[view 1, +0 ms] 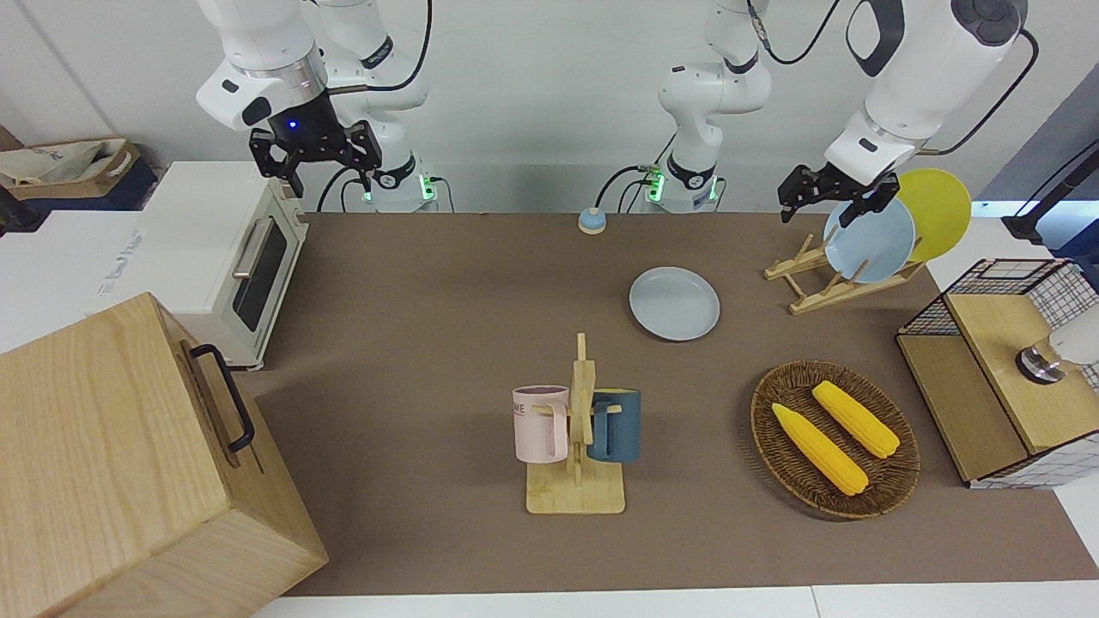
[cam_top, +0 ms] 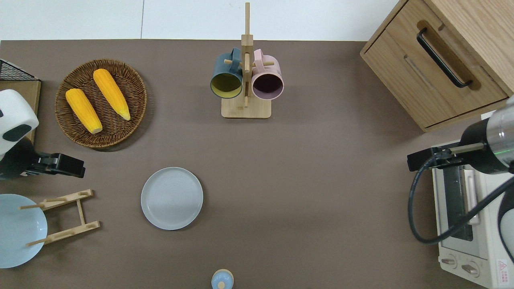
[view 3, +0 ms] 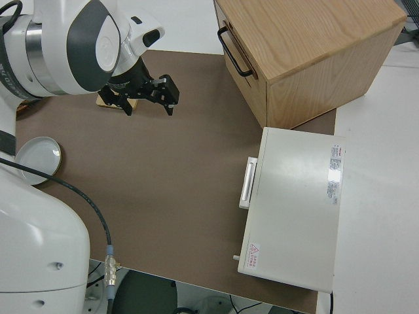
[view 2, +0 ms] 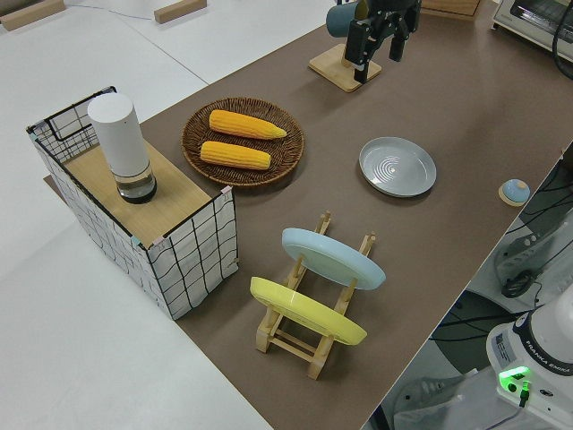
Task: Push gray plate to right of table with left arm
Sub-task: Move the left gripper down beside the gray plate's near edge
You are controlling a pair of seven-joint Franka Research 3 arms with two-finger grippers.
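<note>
The gray plate [view 1: 674, 302] [cam_top: 172, 198] [view 2: 397, 166] lies flat on the brown table [view 1: 429, 300], a little toward the left arm's end from the middle. My left gripper [view 1: 817, 213] [cam_top: 60, 165] [view 2: 374, 49] hangs open and empty in the air. In the overhead view it is over bare table between the wicker basket and the dish rack, well apart from the plate. The right arm is parked, its gripper [view 1: 326, 172] [view 3: 147, 103] open and empty.
A wooden dish rack [cam_top: 68, 216] holds a light-blue plate [view 1: 869, 237] and a yellow plate [view 1: 940, 212]. A wicker basket [cam_top: 132, 76] holds two corn cobs. Also on the table are a mug tree [cam_top: 245, 80], a wire crate [view 1: 1000, 378], a toaster oven [view 1: 232, 257], a wooden cabinet [view 1: 129, 463] and a small blue knob [view 1: 591, 221].
</note>
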